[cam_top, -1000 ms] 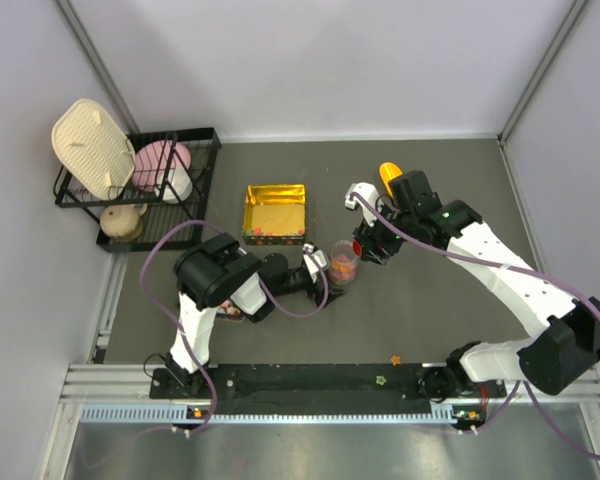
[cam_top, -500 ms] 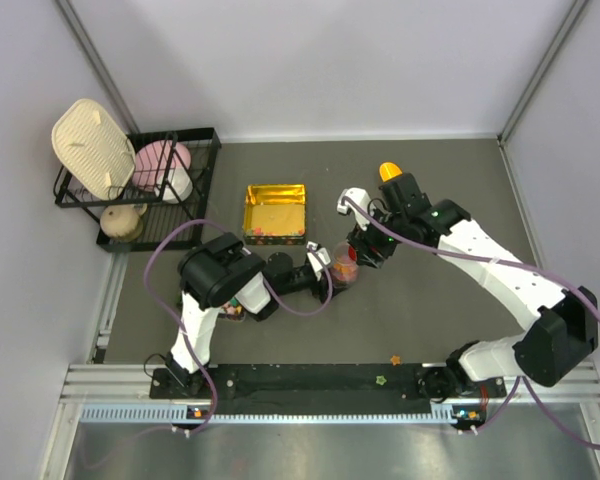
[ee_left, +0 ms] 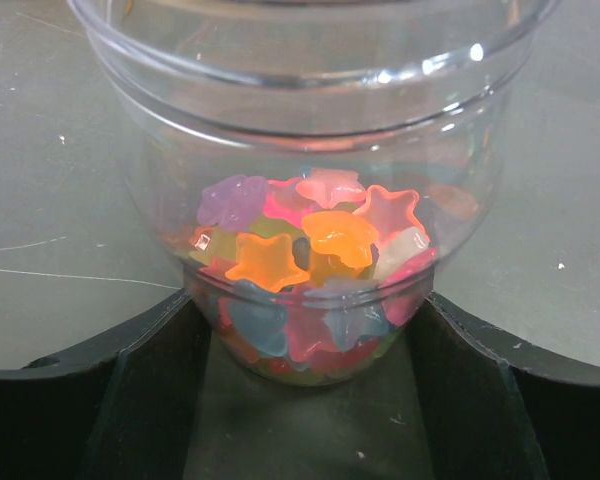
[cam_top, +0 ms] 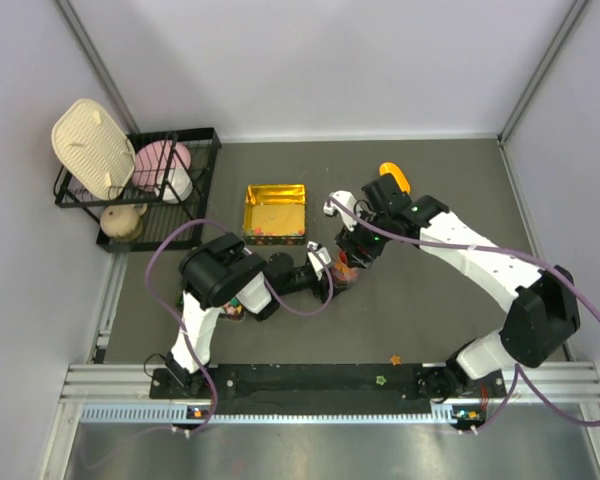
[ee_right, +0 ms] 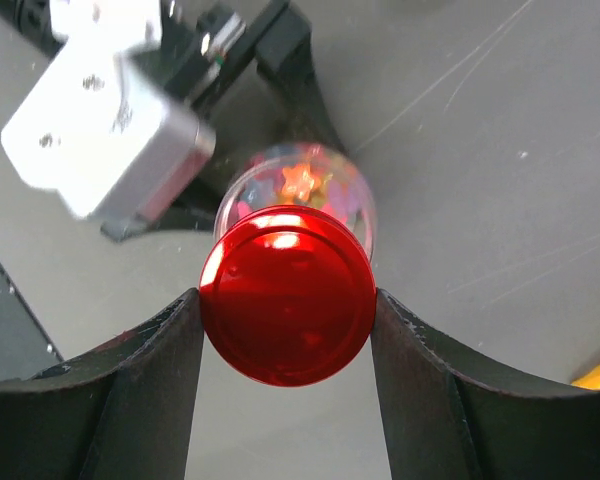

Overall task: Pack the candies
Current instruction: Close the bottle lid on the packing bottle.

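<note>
Star-shaped candies (ee_left: 310, 250), orange/pink/purple, fill btm of clear jar (ee_left: 310, 120) clamped in L gripper (ee_left: 308, 385); R gripper (ee_right: 286, 335) pinches red lid (ee_right: 285, 295) by it; dark grey table (cam_top: 430, 300), pale walls (cam_top: 330, 70).

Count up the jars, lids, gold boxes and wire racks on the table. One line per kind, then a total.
clear jar: 1
red lid: 1
gold box: 1
black wire rack: 1
Total: 4
</note>
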Controlling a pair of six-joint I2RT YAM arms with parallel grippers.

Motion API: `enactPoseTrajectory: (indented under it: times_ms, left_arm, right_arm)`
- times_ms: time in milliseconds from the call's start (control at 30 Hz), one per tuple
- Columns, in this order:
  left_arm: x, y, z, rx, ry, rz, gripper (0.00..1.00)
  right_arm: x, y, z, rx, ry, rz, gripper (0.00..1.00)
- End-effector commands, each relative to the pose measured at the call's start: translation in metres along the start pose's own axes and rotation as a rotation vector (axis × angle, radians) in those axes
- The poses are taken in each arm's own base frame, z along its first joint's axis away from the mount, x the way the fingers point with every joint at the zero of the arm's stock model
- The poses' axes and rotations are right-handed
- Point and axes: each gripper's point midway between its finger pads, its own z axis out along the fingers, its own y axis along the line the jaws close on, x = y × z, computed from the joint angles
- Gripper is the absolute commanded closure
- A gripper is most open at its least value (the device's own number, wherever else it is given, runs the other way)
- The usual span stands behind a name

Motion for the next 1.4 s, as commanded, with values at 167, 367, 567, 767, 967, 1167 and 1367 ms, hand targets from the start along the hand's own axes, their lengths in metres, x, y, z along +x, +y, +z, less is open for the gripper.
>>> enactPoseTrajectory:
  times_ms: [167, 367, 567, 767, 967, 1167, 1367]
  left_arm:
    - [-0.064, -0.005, 0.002, 0.02, -0.261, 0.083, 0.6]
    - [-0.065, -0.004, 0.003, 0.014, -0.264, 0.082, 0.6]
    - [-0.066, -0.004, 0.004, 0.015, -0.265, 0.083, 0.61]
    - [-0.066, -0.003, 0.004, 0.014, -0.268, 0.082, 0.62]
    - [-0.065, -0.002, 0.004, 0.007, -0.265, 0.052, 0.62]
    - [-0.067, -0.001, 0.004, 0.003, -0.27, 0.053, 0.63]
    - [-0.067, 0.0, 0.003, -0.001, -0.27, 0.048, 0.63]
  right_arm:
    - [-0.038, -0.011, 0.004, 0.058, -0.064, -0.029, 0.55]
    - [-0.03, -0.006, 0.014, 0.026, -0.046, -0.024, 0.56]
    - [-0.038, 0.0, 0.013, 0.002, -0.088, -0.01, 0.56]
    - [-0.038, 0.0, 0.01, 0.005, -0.098, -0.012, 0.57]
    - [-0.02, 0.002, 0.015, 0.009, -0.062, -0.013, 0.57]
    - [-0.008, 0.001, 0.017, 0.031, -0.043, -0.02, 0.56]
    - [-0.003, 0.002, 0.025, 0.018, -0.028, -0.018, 0.43]
